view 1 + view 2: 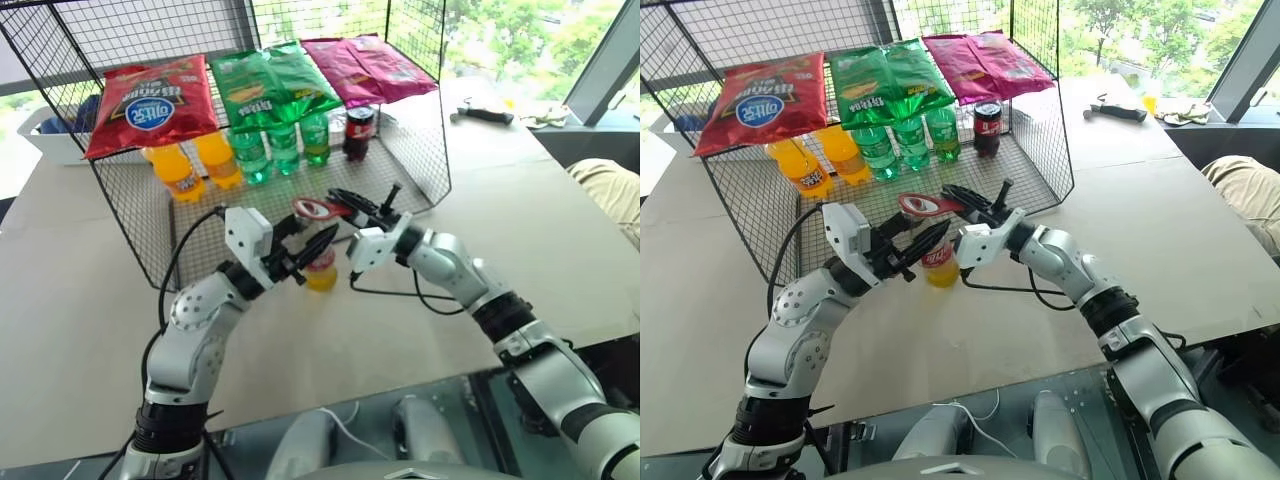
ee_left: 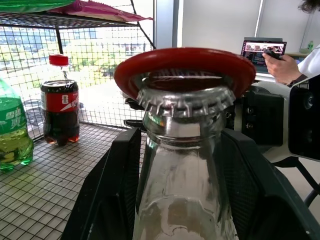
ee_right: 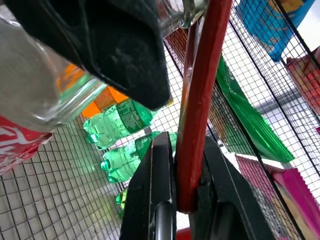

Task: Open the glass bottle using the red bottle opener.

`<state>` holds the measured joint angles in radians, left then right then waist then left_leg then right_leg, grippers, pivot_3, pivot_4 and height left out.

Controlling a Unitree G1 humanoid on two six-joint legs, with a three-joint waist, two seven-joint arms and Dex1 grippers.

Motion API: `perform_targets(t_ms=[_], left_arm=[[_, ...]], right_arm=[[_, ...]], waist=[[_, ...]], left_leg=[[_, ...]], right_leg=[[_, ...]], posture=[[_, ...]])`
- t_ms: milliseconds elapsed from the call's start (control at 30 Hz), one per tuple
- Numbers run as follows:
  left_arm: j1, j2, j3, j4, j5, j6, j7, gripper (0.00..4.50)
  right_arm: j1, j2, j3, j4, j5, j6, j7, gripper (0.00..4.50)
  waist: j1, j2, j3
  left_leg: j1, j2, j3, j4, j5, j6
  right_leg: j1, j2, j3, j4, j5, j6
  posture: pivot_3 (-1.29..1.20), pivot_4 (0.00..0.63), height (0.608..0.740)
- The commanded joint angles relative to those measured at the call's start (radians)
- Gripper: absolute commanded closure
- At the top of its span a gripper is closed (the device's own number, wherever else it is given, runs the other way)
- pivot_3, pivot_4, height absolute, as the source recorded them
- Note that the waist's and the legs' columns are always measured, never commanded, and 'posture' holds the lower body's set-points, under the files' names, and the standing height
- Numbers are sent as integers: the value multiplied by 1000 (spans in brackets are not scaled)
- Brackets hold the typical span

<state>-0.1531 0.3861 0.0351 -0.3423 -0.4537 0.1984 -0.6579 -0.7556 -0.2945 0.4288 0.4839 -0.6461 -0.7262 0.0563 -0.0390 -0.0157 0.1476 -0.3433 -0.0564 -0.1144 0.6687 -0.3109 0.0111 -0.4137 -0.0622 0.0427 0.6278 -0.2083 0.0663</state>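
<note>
While the scene is being read from the near edge outward, each entry is being set down under its own label.

Left gripper: being held partly spread around the glass bottle, one black finger being pressed on each side of the neck, as is being shown in the left wrist view.

Bottle: being kept upright just in front of the wire rack, over the brown tabletop; yellow-orange liquid is being seen in its lower part, a red-and-white label band above it; its crimped metal cap is being left in place.

Right gripper: being pressed together on the handle of the red bottle opener, the flat red strip being pinched between both black fingers.

Opener: being held across the bottle's top, its rounded head being laid over the cap, the ring's rim being seen sitting on the crown's edge in the left wrist view.

Rack floor: orange soda bottles, green bottles and a dark cola bottle are being kept standing in a row.

Rack top: red, green and magenta snack bags are being displayed side by side.

Far right: a person's hand is being seen beside a laptop screen.
</note>
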Motion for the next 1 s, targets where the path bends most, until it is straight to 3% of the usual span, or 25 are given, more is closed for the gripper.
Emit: perform_targets(t_ms=[33,433,1000], left_arm=[[-16,0,-12,-20,4,1,0,2687],[-12,1,-20,-22,3,8,2,2687],[5,1,-25,-17,4,-2,-7,2687]], right_arm=[[-28,-21,49,10,-70,-26,4,4500],[-137,-114,43,100,-121,-75,-87,4500],[-216,-138,-4,10,-126,-67,-134,4500]], waist=[[0,0,0],[0,0,0],[0,0,1]], left_leg=[[0,0,0,0,0,0],[-1,0,0,0,0,0],[-1,0,0,-1,0,0]], right_leg=[[0,0,0,0,0,0],[0,0,0,-1,0,0],[-1,0,0,-2,0,0]], posture=[[0,150,740],[0,150,740],[0,150,740]])
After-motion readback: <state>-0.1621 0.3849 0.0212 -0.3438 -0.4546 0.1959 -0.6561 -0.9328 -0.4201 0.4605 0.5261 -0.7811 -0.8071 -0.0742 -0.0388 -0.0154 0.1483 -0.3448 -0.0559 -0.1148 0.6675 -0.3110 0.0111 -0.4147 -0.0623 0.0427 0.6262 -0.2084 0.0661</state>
